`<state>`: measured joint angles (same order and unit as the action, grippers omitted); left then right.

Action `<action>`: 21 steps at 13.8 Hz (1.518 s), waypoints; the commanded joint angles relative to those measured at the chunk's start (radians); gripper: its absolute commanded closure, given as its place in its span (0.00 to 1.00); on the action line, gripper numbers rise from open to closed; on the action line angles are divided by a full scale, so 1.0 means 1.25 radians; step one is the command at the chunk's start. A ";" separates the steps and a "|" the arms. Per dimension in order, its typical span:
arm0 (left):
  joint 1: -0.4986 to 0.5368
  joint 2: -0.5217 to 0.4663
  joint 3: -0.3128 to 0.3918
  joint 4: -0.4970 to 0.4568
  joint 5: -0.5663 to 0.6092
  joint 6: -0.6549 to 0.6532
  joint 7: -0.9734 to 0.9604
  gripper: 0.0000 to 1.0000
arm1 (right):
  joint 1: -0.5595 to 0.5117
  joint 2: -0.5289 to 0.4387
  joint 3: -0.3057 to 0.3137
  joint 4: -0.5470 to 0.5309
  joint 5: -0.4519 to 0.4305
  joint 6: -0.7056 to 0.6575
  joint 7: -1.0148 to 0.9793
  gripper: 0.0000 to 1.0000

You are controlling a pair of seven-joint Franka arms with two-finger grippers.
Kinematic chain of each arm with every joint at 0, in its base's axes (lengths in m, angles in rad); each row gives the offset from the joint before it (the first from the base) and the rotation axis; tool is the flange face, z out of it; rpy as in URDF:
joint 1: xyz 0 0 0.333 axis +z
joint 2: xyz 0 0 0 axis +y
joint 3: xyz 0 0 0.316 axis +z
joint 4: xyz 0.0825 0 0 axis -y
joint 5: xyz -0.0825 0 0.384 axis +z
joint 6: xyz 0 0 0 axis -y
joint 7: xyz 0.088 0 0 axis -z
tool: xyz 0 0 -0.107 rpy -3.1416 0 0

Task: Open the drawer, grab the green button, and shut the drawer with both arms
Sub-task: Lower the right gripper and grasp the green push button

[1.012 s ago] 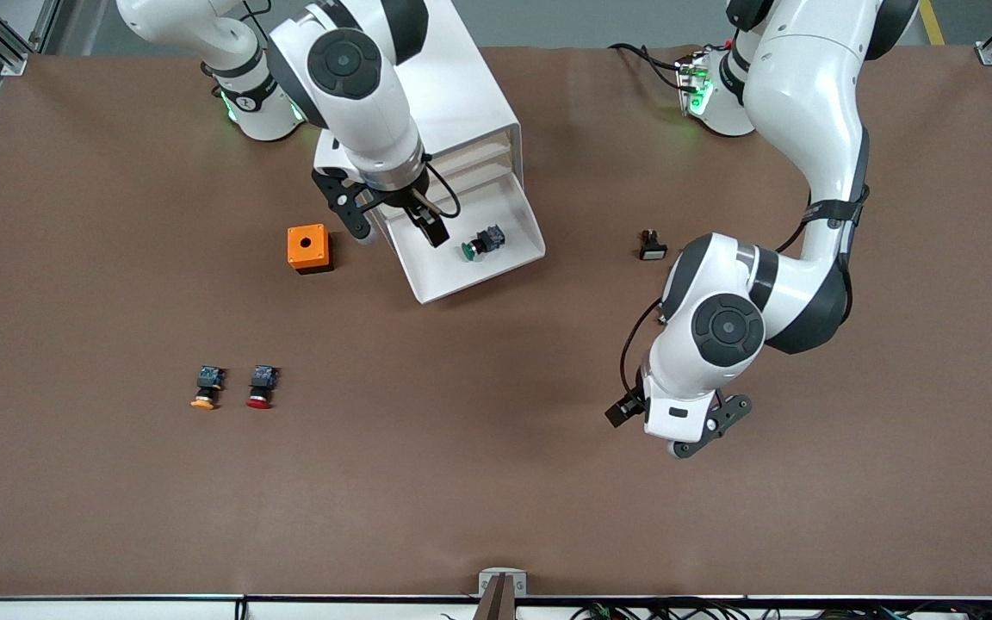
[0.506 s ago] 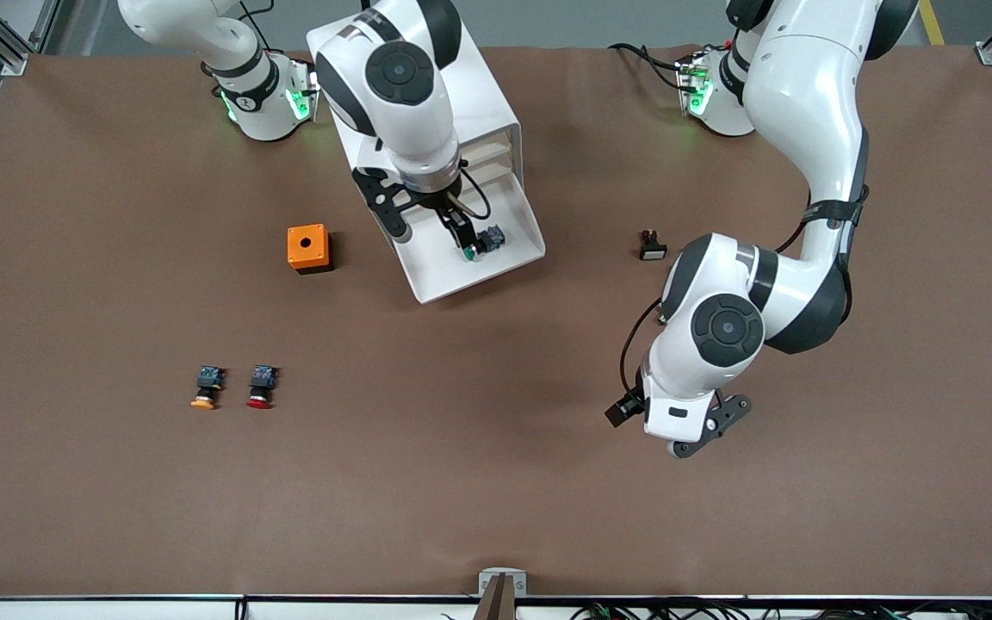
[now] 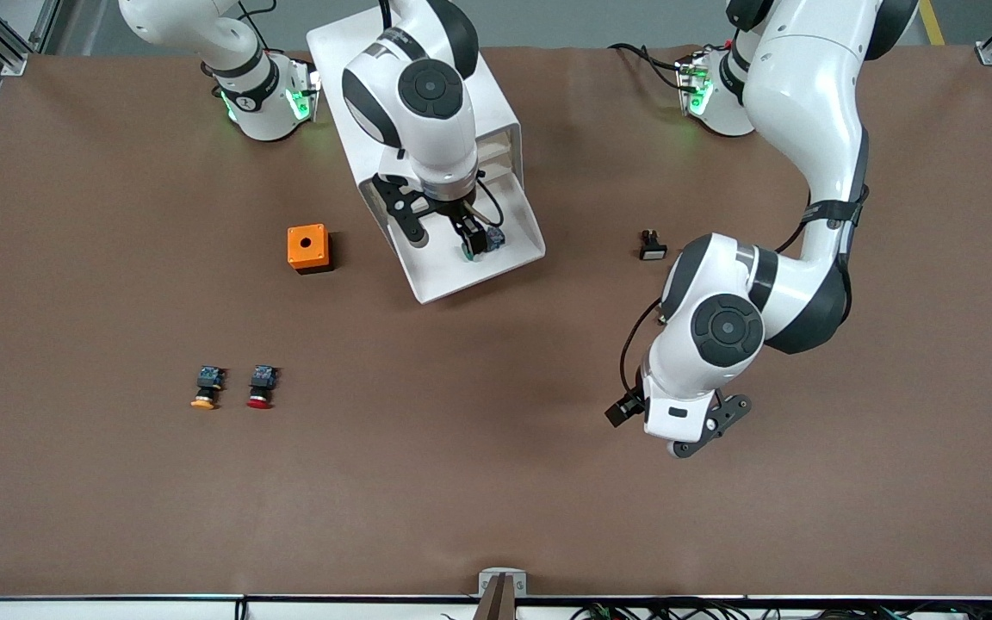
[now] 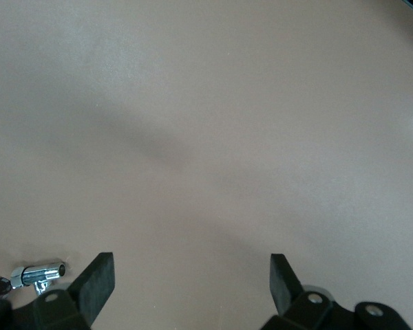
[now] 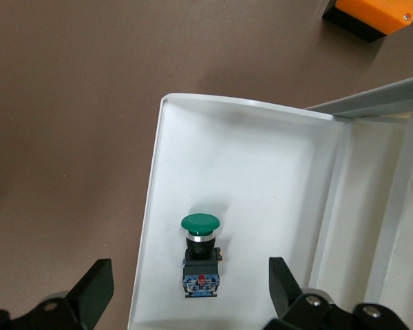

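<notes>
Right jaws (image 3: pixel 470 239) have moved over the drawer (image 3: pixel 444 275), spread wide astride the button (image 5: pixel 200 253); left arm waits.

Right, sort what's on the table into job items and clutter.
Job:
green button, lying in the open drawer
right gripper, open, over the button
left gripper, open, waiting over bare table

Lying about:
orange box
orange-capped button
red-capped button
small black switch

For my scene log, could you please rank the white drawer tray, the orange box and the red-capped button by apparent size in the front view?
1. White open drawer tray, largest.
2. Orange square box with a round hole.
3. Small red-capped push button, smallest.
</notes>
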<state>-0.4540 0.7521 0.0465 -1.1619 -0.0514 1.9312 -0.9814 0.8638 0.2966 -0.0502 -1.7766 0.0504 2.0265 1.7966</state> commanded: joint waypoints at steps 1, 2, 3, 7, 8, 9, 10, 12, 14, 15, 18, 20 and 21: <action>-0.003 -0.025 0.001 -0.029 0.018 0.006 0.003 0.01 | 0.020 0.019 -0.009 0.005 -0.022 0.019 0.028 0.00; -0.003 -0.025 0.001 -0.029 0.019 0.006 0.003 0.01 | 0.028 0.031 -0.009 0.006 -0.022 0.028 0.033 0.00; -0.003 -0.025 0.001 -0.029 0.018 0.006 0.003 0.01 | 0.037 0.039 -0.009 0.006 -0.024 0.039 0.047 0.00; -0.003 -0.025 0.001 -0.029 0.018 0.006 0.003 0.01 | 0.043 0.066 -0.009 0.010 -0.026 0.064 0.051 0.00; -0.003 -0.025 0.001 -0.029 0.019 0.006 0.003 0.01 | 0.043 0.072 -0.009 0.010 -0.024 0.072 0.051 0.00; -0.003 -0.025 0.001 -0.029 0.018 0.006 0.003 0.01 | 0.044 0.078 -0.008 0.011 -0.024 0.076 0.051 0.00; -0.003 -0.025 0.001 -0.029 0.018 0.006 0.003 0.01 | 0.045 0.087 -0.008 0.017 -0.023 0.077 0.051 0.00; -0.003 -0.025 0.001 -0.029 0.018 0.006 0.003 0.01 | 0.059 0.104 -0.008 0.024 -0.024 0.078 0.051 0.00; -0.003 -0.025 0.001 -0.029 0.018 0.006 0.003 0.01 | 0.062 0.116 -0.008 0.028 -0.021 0.088 0.051 0.00; -0.003 -0.025 0.001 -0.029 0.018 0.006 0.003 0.01 | 0.064 0.122 -0.008 0.028 -0.021 0.090 0.051 0.00; -0.003 -0.025 0.001 -0.029 0.018 0.006 0.003 0.01 | 0.072 0.132 -0.008 0.028 -0.019 0.093 0.051 0.00; -0.003 -0.025 0.001 -0.029 0.018 0.006 0.003 0.01 | 0.076 0.137 -0.008 0.028 -0.019 0.103 0.051 0.00; -0.003 -0.025 0.001 -0.029 0.018 0.006 0.003 0.01 | 0.078 0.139 -0.008 0.028 -0.019 0.105 0.051 0.00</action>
<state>-0.4540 0.7521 0.0465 -1.1623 -0.0514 1.9312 -0.9814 0.9426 0.4512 -0.0505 -1.7629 0.0358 2.1528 1.8373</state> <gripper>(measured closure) 0.004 0.000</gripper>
